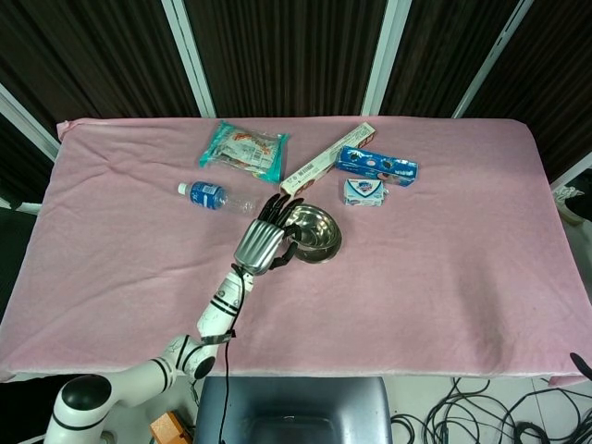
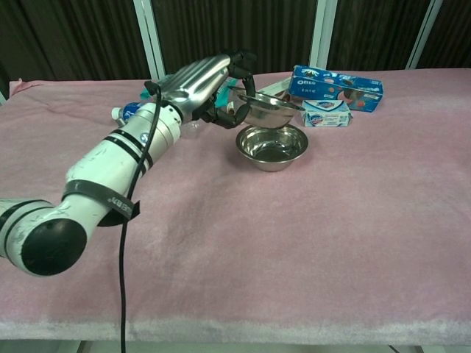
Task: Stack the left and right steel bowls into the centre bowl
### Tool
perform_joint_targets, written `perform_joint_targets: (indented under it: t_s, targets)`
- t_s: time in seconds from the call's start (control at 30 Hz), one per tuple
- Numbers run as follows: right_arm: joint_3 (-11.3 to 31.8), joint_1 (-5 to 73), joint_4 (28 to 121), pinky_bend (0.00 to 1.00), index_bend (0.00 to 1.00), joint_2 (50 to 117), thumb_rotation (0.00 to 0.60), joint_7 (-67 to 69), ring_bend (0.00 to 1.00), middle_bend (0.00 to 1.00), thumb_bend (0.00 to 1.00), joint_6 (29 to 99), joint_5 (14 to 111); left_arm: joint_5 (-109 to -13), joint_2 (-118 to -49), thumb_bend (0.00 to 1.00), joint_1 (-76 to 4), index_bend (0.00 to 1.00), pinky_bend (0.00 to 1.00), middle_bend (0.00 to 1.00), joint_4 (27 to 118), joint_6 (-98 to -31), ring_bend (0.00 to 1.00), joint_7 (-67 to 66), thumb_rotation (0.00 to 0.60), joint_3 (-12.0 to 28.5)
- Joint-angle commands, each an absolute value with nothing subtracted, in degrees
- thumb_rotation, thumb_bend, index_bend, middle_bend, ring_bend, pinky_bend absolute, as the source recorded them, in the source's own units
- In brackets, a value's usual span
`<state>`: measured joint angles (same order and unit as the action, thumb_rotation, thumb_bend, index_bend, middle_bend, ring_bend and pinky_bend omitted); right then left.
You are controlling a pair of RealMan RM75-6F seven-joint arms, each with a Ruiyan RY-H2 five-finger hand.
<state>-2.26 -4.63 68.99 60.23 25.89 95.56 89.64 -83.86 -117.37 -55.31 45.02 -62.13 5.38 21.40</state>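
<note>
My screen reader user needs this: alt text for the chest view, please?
The robot's left hand holds a shiny steel bowl just above a second steel bowl sitting on the pink cloth-covered table. Behind lie a blue Oreo box and a plastic water bottle.

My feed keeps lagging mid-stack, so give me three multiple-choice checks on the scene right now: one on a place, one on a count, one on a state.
1. Where is the held bowl?
A. Above the centre bowl
B. Flat on the cloth by the bottle
C. On the Oreo box

2. How many steel bowls show?
A. One
B. Two
C. Three

3. What is the left hand doing?
A. Lying open on the cloth
B. Gripping a bowl by its rim
C. Holding the bottle

Answers:
1. A: in the chest view the held bowl hangs tilted just over the centre bowl, off the cloth.
2. B: only those two show; no third bowl is in either view.
3. B: the left hand has fingers curled over the raised bowl's rim, while the bottle lies apart.
</note>
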Motion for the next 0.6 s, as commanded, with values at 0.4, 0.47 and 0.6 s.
perform_joint_targets:
  t_s: [0.4, 0.47, 0.6]
  targets:
    - [-1.0, -5.7, 64.9, 0.00, 0.00, 61.6, 0.600, 30.1, 0.00, 0.00, 0.33, 94.7, 88.5, -78.8, -121.5, 0.43, -57.6, 0.01, 0.00, 0.00, 37.0, -54.6, 0.00, 4.7, 0.600, 18.9]
    - [-0.9, -5.7, 65.0, 0.00, 0.00, 61.7, 0.600, 29.9, 0.00, 0.00, 0.33, 94.6, 88.6, -79.0, -120.0, 0.41, -56.6, 0.00, 0.00, 0.00, 40.3, -55.8, 0.00, 3.9, 0.600, 18.2]
    - [-0.8, -5.6, 65.7, 0.00, 0.00, 61.8, 0.600, 28.8, 0.00, 0.00, 0.33, 94.5, 89.0, -79.7, -113.9, 0.40, -52.8, 0.00, 0.00, 0.00, 51.0, -58.3, 0.00, -0.9, 0.600, 15.7]
